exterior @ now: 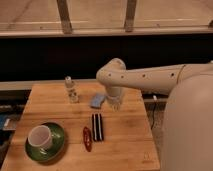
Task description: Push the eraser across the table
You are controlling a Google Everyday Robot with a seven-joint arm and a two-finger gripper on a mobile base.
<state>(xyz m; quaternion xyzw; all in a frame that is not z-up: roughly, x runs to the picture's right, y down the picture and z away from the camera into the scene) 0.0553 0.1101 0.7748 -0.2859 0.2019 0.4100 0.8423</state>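
The eraser, a small black oblong block with a pale stripe, lies lengthwise near the middle of the wooden table. My gripper hangs from the white arm above the table's far right part, just beyond and to the right of the eraser, apart from it. It is next to the small light-blue pad.
A slim red oblong object lies just left of the eraser. A white cup stands on a green saucer at the front left. A small clear bottle stands at the back. The robot's white body fills the right side.
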